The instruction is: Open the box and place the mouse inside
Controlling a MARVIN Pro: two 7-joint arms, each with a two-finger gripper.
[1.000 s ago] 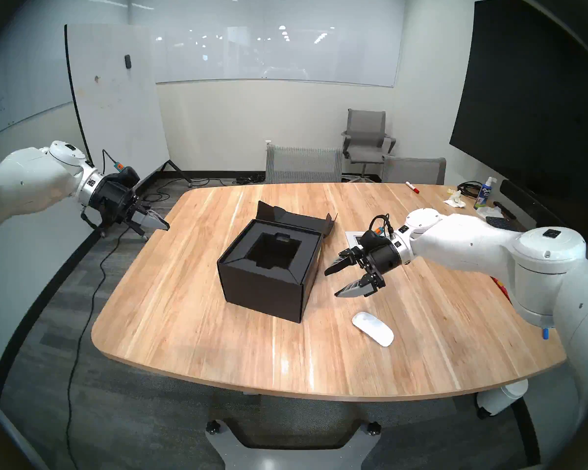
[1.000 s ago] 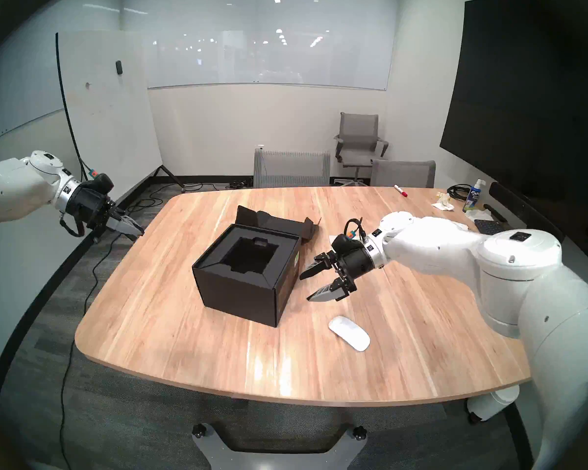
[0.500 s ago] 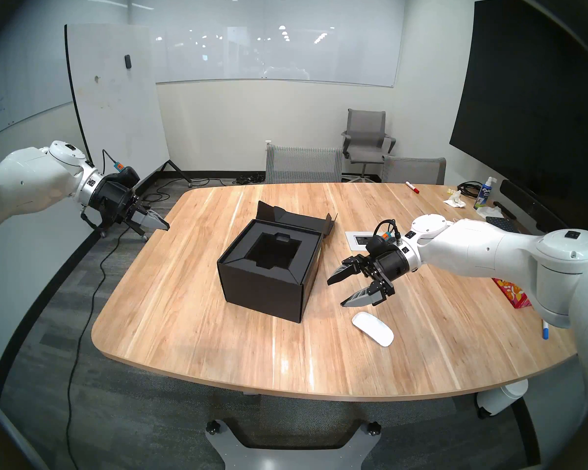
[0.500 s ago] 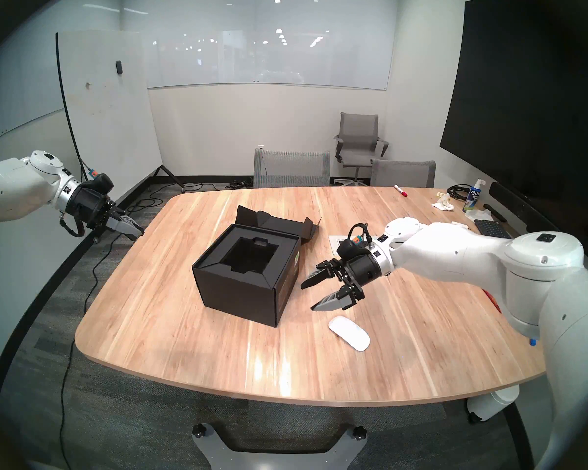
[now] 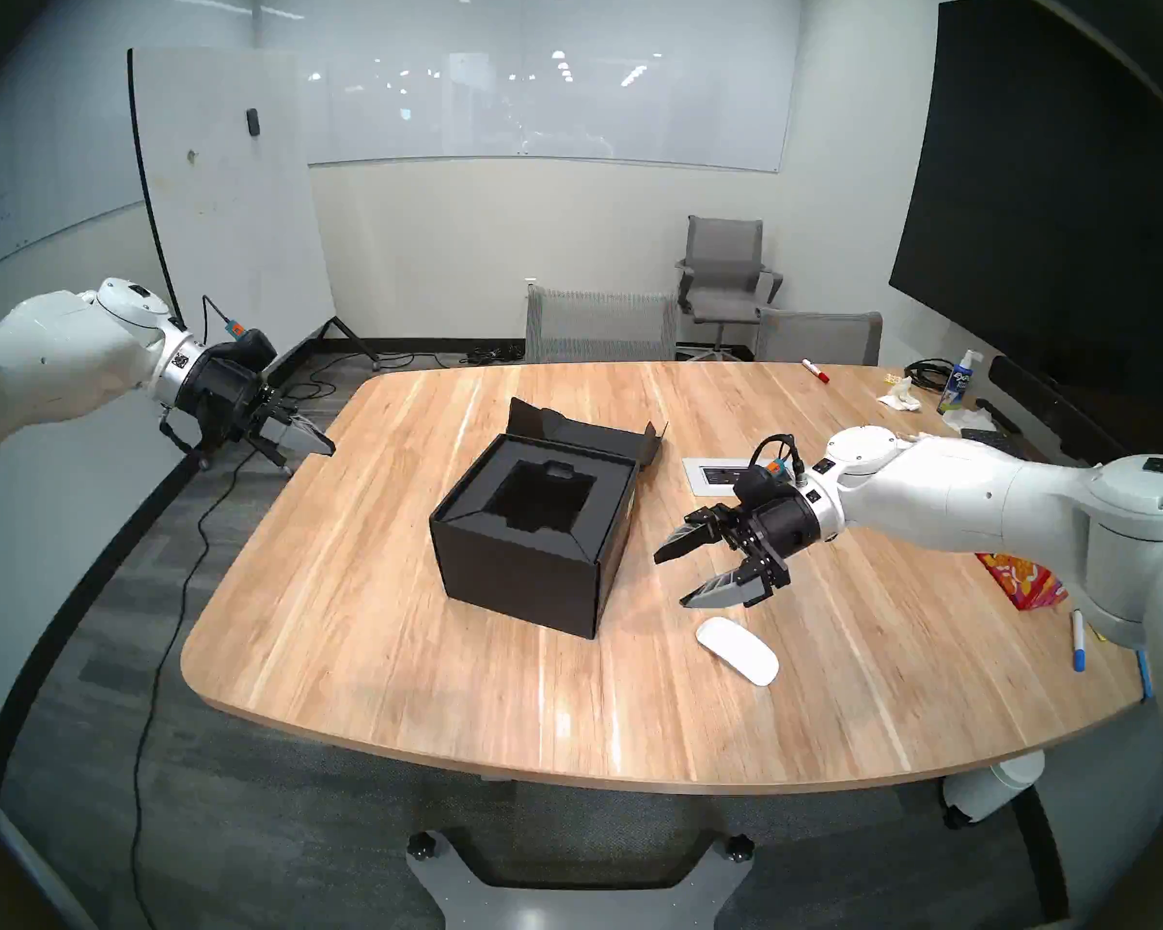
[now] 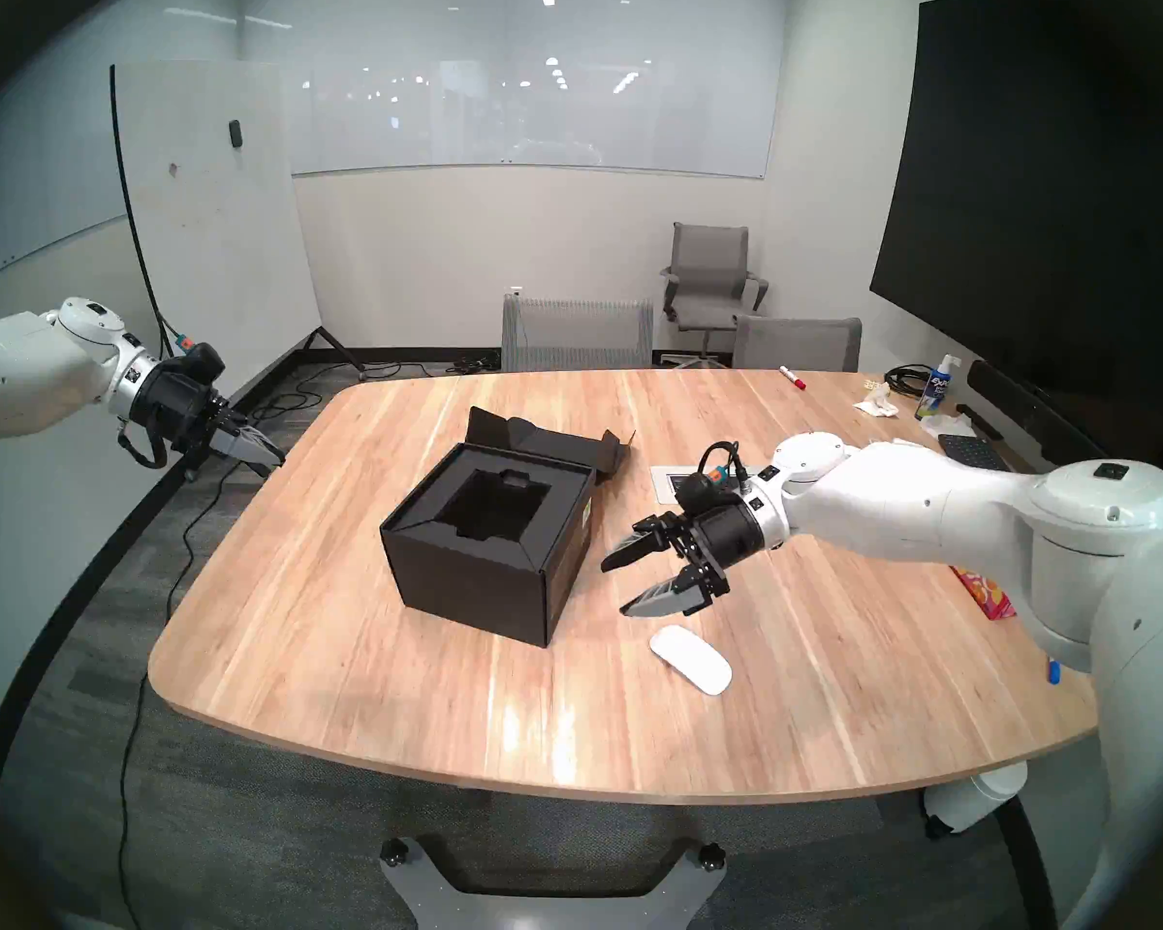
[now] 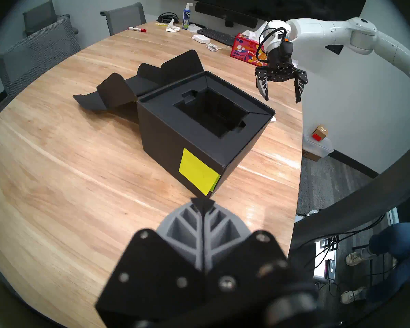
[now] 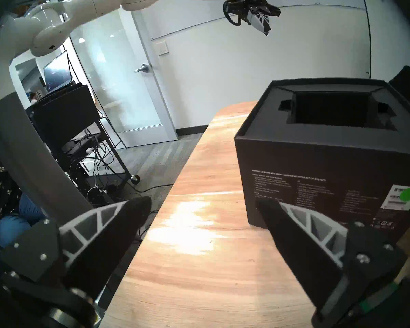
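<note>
You have the first half done: the black cardboard box (image 5: pixel 532 539) stands near the middle of the wooden bench (image 5: pixel 364 606) with its flap lid (image 5: pixel 592 432) folded right back behind it, resting on the bench, and the black recessed insert (image 5: pixel 542 499) lies exposed with its square well showing nothing inside it. What is left is the whole second half, as the white wireless mouse (image 5: pixel 736 650) sits flat on the bench, on the robot's right of the box and nearer the front edge, well clear of the box wall and untouched. Your right pincer (image 5: pixel 676 576) hangs above the bench between the box and the mouse with its jaws spread wide and nothing between them; the nearer finger's tip is just beyond and above the far end of the mouse, apart from it, and the pincer points toward the box rather than down at the mouse. In the right wrist view the mouse does not show at all, only the box side with its printed label (image 8: pixel 402 197), so I judge you must bring the pincer back and turn it downward before you can close on it. Your left pincer (image 5: pixel 320 444) is closed on nothing and hovers off the left edge of the bench, well apart from the box and far from the mouse.
</note>
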